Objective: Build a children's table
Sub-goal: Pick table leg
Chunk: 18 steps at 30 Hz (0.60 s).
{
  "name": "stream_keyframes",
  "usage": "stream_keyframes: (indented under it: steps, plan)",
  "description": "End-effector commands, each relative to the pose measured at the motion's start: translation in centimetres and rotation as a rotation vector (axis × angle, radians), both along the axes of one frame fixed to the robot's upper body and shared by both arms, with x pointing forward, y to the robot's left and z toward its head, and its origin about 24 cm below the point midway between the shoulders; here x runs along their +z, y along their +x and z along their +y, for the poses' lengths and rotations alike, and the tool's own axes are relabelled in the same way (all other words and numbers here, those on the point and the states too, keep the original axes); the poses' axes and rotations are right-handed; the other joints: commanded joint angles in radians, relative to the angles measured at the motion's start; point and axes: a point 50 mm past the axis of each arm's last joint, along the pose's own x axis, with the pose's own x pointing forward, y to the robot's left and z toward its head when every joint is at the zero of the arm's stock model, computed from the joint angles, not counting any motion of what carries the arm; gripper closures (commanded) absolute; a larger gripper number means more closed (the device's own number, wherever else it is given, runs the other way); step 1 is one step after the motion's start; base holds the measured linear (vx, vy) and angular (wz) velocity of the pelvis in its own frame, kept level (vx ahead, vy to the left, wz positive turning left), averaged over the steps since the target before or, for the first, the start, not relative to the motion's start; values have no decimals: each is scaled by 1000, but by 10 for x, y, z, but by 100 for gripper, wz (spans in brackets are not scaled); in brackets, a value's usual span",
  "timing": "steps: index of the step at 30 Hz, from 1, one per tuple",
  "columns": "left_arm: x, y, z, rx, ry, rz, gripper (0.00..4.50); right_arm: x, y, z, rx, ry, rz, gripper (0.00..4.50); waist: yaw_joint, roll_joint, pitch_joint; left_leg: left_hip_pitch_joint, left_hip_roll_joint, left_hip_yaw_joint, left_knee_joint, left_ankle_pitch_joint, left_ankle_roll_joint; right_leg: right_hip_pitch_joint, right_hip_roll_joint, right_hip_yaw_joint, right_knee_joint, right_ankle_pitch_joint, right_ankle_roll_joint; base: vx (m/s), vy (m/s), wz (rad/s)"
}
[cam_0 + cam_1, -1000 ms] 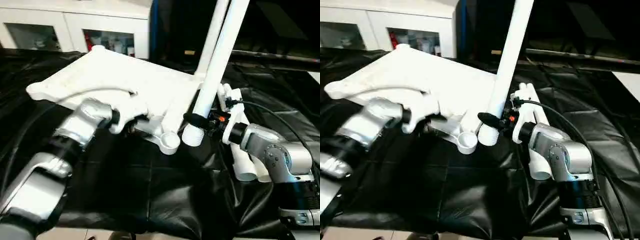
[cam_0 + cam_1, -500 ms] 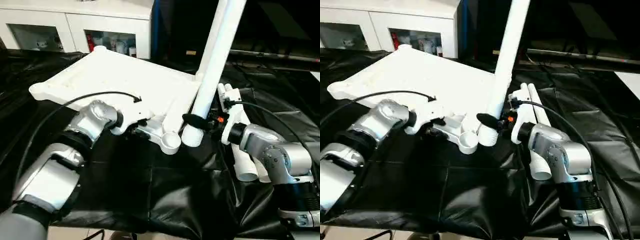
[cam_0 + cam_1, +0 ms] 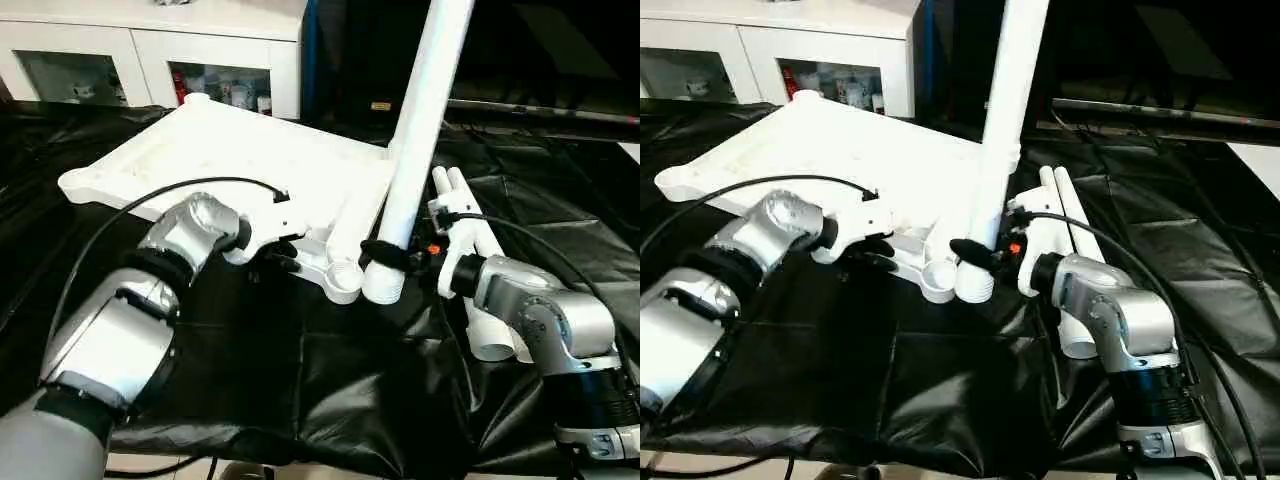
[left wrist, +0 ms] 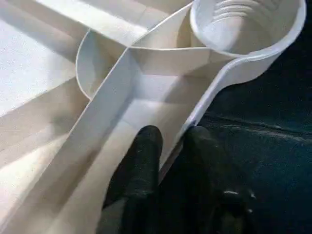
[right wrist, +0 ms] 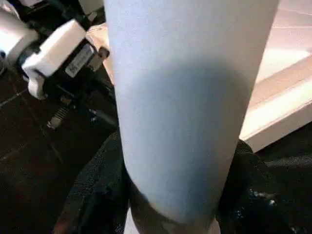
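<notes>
Now left jaws (image 4: 168,156) pinch the tabletop's (image 3: 250,160) edge rib; right jaws (image 3: 385,258) clamp a leg (image 3: 420,130).

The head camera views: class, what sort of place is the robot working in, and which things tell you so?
Probably an indoor lab or workshop. A black plastic sheet covers the work surface, a white cabinet with glass doors holding small items stands behind, and a dark bench or rail runs across the back.

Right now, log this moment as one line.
left gripper: shut on white plastic tabletop rim | right gripper: shut on white tubular leg, upright | leg foot beside corner socket, not seated
</notes>
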Motion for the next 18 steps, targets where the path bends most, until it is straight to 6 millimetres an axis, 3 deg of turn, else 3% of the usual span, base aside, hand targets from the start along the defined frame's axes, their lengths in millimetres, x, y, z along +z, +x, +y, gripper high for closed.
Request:
stream_keyframes:
  steps: [1,8,12,18]
  plan:
    - [-7,-5,4,-7,23,104,375,6,1,-3,-1,-18,-43,260,0,13,-79,26,61,-26,-72,-178,-35,52,-107,53,-79,-42,-251,0,0,0]
    - [-15,-17,8,-84,64,271,420,5,2,-4,-2,-29,-49,260,1,11,-80,24,61,-25,-70,-151,-13,54,-107,52,-73,21,-273,0,0,0]
    - [-22,-21,11,-71,92,333,437,4,3,-3,1,-41,-56,260,-1,13,-78,25,63,-24,-72,-170,-15,52,-108,52,-78,-24,-269,0,0,0]
    - [-24,-19,11,44,14,335,447,4,3,-2,0,-37,-59,260,-4,16,-70,28,60,-26,-77,-221,-25,51,-109,54,-93,-168,-249,0,0,0]
